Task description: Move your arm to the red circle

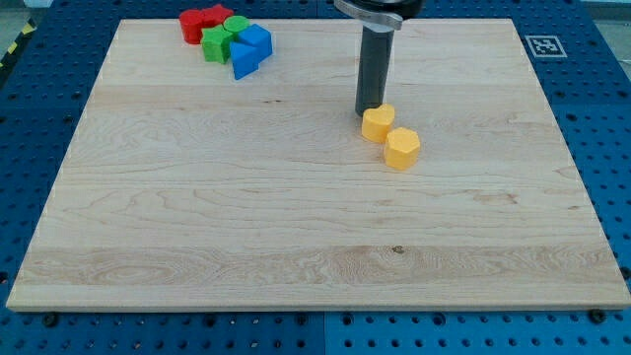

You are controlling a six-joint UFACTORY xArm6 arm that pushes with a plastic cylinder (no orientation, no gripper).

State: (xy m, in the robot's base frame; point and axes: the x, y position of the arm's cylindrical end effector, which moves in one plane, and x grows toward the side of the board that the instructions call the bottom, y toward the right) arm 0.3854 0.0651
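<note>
Rod tip (370, 109) rests against the upper yellow block (378, 123) at mid-bench (296, 227); no hand shows, so its state cannot be told. Far off toward the view's upper left of that block, the red circle (191, 26) sits beside red (216, 17), green (222, 38) and blue blocks (249, 50); a second yellow block (401, 149) lies just below-right.

The worktop (197, 227) is pale wood grain on a blue pegboard (30, 148). Blocks at upper left are red (202, 22), green (221, 37) and blue (248, 51); two at centre are yellow (389, 136).
</note>
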